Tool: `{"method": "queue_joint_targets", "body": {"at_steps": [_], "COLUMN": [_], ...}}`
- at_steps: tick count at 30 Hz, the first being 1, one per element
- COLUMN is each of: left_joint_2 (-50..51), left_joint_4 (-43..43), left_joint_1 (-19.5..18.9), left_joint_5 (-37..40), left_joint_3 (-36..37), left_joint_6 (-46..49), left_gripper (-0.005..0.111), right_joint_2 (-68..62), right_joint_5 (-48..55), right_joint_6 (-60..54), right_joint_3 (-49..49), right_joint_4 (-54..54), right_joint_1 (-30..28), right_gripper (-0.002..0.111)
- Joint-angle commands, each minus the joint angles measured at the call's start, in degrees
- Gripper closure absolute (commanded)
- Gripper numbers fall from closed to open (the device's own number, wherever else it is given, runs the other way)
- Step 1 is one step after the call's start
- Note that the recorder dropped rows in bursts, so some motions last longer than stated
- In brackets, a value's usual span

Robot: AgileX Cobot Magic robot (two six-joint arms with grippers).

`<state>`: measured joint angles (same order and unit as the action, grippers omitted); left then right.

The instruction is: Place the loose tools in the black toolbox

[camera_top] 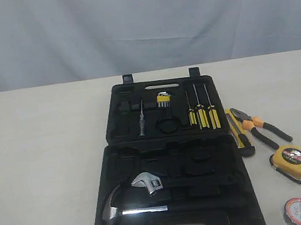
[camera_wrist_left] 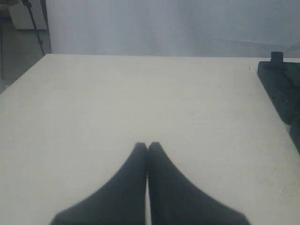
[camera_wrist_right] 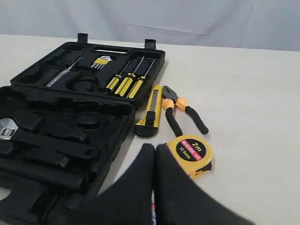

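Observation:
The black toolbox [camera_top: 168, 144] lies open on the table, its two halves flat. To its right lie the loose tools: a yellow-black utility knife [camera_top: 238, 132], orange-and-black pliers [camera_top: 261, 126], a yellow tape measure [camera_top: 290, 159] and a black tape roll [camera_top: 300, 212] at the front edge. My right gripper [camera_wrist_right: 154, 147] is shut and empty, hovering beside the tape measure [camera_wrist_right: 190, 152], with the knife [camera_wrist_right: 151, 112] and pliers [camera_wrist_right: 180, 112] beyond. My left gripper [camera_wrist_left: 147, 146] is shut and empty over bare table, left of the toolbox edge [camera_wrist_left: 281, 89]. Neither arm shows in the exterior view.
The toolbox holds a claw hammer [camera_top: 118, 211], a wrench [camera_top: 148, 183], three yellow-black screwdrivers [camera_top: 202, 116], a hex key set [camera_top: 163, 99] and a small tester [camera_top: 142, 120]. A pale curtain hangs behind the table.

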<state>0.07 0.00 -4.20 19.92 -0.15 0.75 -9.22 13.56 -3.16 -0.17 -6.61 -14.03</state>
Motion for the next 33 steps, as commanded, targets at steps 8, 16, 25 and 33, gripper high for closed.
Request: {"method": "queue_joint_targets", "body": {"at_steps": [8,16,25,33], "left_joint_2": [-0.07,-0.07,-0.07,-0.07], "left_joint_4": [0.0,0.0,0.0,0.0], "left_joint_1": [0.27,0.27,0.27,0.27], "left_joint_5": [-0.31,-0.31,-0.31,-0.31], "left_joint_3": [0.15,0.15,0.15,0.15], "left_joint_6": [-0.33,-0.33,-0.33,-0.33], "left_gripper": [0.107,0.107,0.107,0.107], "right_joint_2": [0.39,0.39,0.39,0.39], "right_joint_5": [-0.39,-0.63,-4.86,-26.77], "right_joint_6": [-0.13,-0.13,-4.21,-3.7], "right_joint_3": [0.17,0.17,0.17,0.17], "right_joint_4": [0.49,0.49,0.9,0.72], "right_joint_1": [1.21,1.19,1.19,1.19], "right_gripper": [0.109,0.109,0.109,0.109]}}
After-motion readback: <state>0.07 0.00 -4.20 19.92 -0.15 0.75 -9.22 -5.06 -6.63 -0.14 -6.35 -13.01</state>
